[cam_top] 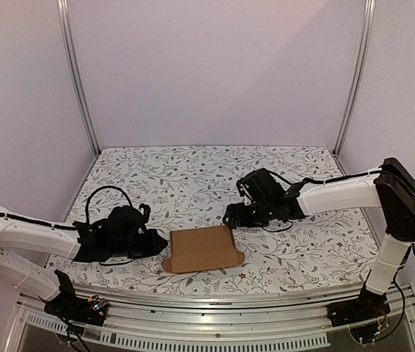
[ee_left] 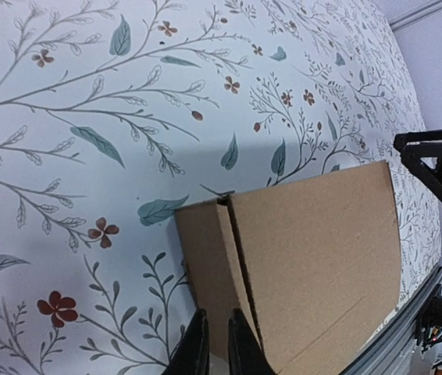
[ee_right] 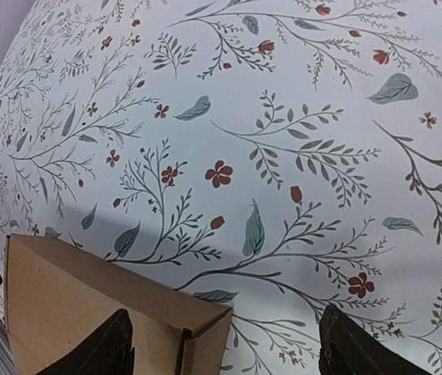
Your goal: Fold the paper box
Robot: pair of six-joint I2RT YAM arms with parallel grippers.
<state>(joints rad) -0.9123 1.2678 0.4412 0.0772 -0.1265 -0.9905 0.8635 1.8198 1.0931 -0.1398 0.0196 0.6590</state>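
Observation:
The paper box, a flat brown cardboard piece, lies near the front edge of the table between the two arms. My left gripper is at its left edge. In the left wrist view the fingers stand almost together, close to the narrow raised side flap of the paper box. My right gripper hovers at the box's far right corner. In the right wrist view it is open wide, and a folded corner of the paper box sits between its fingertips, untouched.
A floral cloth covers the table. An aluminium rail runs along the front edge just below the box. White walls and two metal posts close in the back and sides.

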